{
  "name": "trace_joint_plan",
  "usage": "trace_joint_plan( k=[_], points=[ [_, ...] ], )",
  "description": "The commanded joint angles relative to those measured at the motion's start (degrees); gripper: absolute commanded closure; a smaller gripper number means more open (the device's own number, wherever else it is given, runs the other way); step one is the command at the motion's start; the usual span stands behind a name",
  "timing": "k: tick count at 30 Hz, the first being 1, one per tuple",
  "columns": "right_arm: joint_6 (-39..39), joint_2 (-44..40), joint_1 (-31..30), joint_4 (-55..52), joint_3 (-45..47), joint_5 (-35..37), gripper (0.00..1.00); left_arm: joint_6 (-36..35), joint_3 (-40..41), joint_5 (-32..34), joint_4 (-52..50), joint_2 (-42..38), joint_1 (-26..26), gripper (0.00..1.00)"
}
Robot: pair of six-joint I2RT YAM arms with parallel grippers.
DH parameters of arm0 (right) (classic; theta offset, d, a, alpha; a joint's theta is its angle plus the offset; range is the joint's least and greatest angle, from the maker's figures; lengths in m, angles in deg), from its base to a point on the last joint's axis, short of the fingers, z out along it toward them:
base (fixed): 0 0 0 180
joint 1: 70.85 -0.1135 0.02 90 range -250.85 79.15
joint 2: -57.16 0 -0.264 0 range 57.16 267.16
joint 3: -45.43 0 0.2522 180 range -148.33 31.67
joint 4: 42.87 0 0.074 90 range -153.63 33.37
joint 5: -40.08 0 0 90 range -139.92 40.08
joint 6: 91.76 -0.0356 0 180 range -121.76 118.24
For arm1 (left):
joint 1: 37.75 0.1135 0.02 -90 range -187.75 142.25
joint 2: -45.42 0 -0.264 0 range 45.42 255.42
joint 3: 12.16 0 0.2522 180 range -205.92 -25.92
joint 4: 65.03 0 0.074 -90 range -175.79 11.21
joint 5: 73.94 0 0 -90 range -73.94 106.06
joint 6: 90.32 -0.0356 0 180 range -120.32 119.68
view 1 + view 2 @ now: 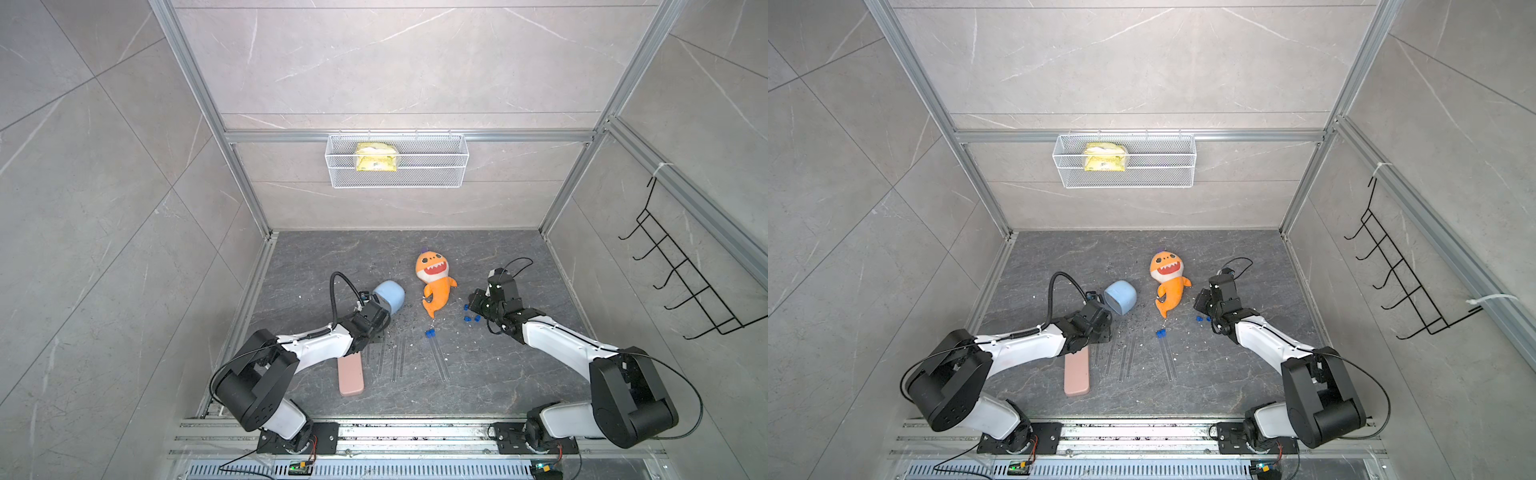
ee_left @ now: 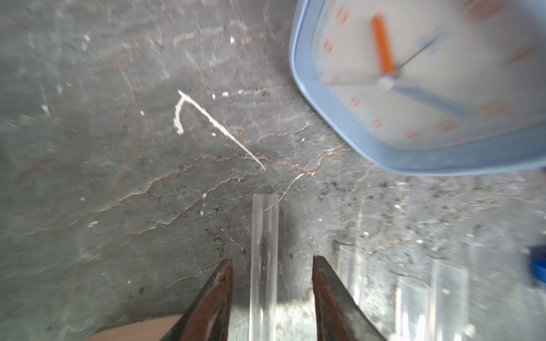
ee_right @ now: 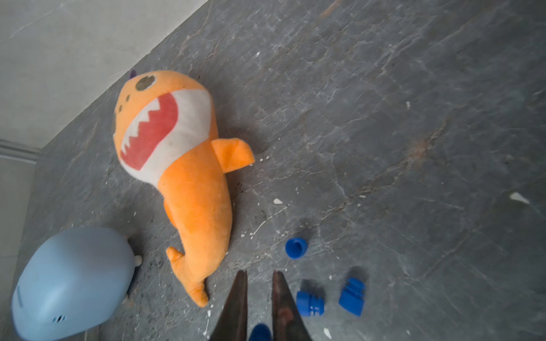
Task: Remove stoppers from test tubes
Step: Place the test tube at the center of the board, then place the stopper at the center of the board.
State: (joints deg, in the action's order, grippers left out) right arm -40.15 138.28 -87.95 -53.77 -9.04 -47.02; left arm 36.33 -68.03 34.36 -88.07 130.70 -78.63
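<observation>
A blue stopper is being pinched between the nearly closed fingers of the right gripper, low in the right wrist view. Three loose stoppers are lying on the dark slab just beside those fingers, one of them standing on end. Two capped tubes are lying side by side near the middle of the slab, their blue caps pointing toward the back wall.

A bare tube is being straddled by the left gripper. Its fingers are spread, with a gap showing on each side, and nothing is being grasped. More open tubes are lying parallel beside it. A pink case is lying just to their left, partly covered by the left arm.

A pale blue clock is lying just beyond the left gripper. An orange plush shark is lying between the clock and the right gripper. On the back wall, a yellow packet is being held in a wire basket.
</observation>
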Motion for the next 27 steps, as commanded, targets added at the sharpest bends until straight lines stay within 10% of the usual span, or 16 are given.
trace_joint_plan(
  k=[1,27],
  points=[
    [-1.3,2.3,0.2,1.3,-1.2,7.2,1.00,-1.9,-2.8,1.0,-2.2,-5.4,0.0,0.51],
    [-6.4,20.1,0.6,-3.0,-8.9,17.0,0.90,-3.9,-8.2,7.9,-10.6,-18.0,-7.8,0.49]
  ],
)
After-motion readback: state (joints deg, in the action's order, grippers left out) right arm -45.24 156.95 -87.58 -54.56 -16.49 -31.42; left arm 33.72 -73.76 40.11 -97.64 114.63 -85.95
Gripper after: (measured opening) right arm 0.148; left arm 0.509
